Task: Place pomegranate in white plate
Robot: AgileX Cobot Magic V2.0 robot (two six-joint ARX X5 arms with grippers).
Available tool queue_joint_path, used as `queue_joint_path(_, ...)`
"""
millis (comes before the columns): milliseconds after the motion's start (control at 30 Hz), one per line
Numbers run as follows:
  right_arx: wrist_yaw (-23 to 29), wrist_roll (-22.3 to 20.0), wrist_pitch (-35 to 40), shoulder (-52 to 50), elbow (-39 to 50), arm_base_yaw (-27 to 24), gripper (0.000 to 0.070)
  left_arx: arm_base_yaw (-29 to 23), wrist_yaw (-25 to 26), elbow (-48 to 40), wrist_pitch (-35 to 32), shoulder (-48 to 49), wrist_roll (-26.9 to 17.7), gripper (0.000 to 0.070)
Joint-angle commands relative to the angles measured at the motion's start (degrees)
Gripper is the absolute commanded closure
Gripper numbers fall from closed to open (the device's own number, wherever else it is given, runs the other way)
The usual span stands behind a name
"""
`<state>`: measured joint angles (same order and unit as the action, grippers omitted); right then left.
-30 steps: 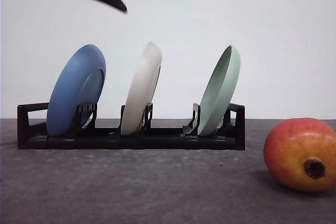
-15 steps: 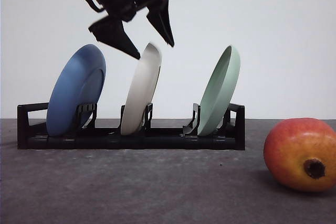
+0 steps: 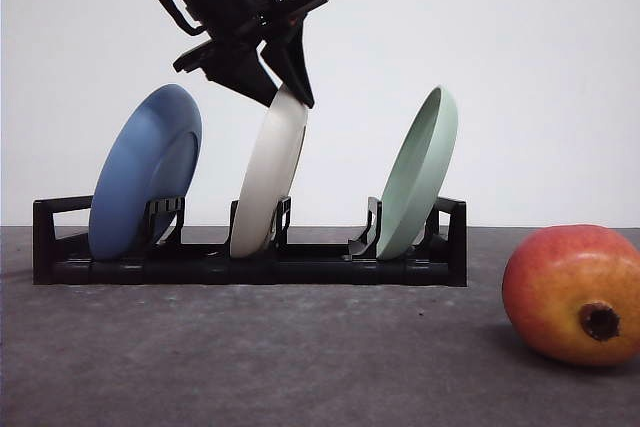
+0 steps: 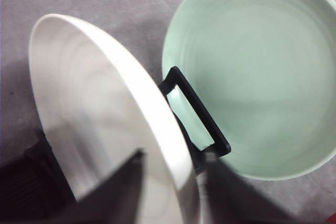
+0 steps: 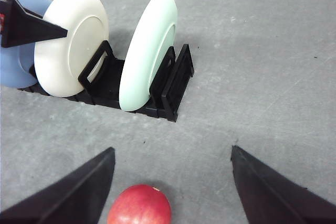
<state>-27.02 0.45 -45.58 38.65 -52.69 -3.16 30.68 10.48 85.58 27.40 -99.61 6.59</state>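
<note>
Straddling the top rim of the white plate (image 3: 268,172), the left hand (image 3: 282,95) has one finger on each face of the plate, which stands on edge in the black rack (image 3: 250,257) between the blue plate (image 3: 143,172) and the pale green plate (image 3: 418,175). The jaws look nearly closed on the rim, yet from these views I cannot tell whether they are already clenched on it or just short of contact. By my reading, the step in hand is fetching the plate, not the fruit. The next move calls for a firm pinch, then a lift straight out of the slot without knocking the pale green plate just beside the hand, and laying the plate flat on the counter (image 3: 300,357).

The pomegranate (image 3: 574,293) lies on the counter well apart from the left hand, directly beneath the right hand (image 5: 173,182), whose jaws are spread wide and holding nothing.

No brand, label or writing is readable anywhere.
</note>
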Motion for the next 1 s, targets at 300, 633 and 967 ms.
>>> queue_joint_path(300, -0.14, 0.61, 0.44, 0.22, -1.11, 0.04, 0.0256, 0.51, 4.83, 2.23, -0.32, -0.60, 3.24, 0.0696)
queue_joint_path(633, -0.14, 0.61, 0.46, 0.22, -1.11, 0.04, 0.0256, 0.50, 6.43, 2.23, -0.72, 3.08, 3.58, 0.0696)
queue_joint_path(967, -0.16, 0.61, 0.46, 0.22, -1.11, 0.04, 0.0256, 0.80, 10.54, 2.23, -1.66, 9.35, 4.13, 0.0696)
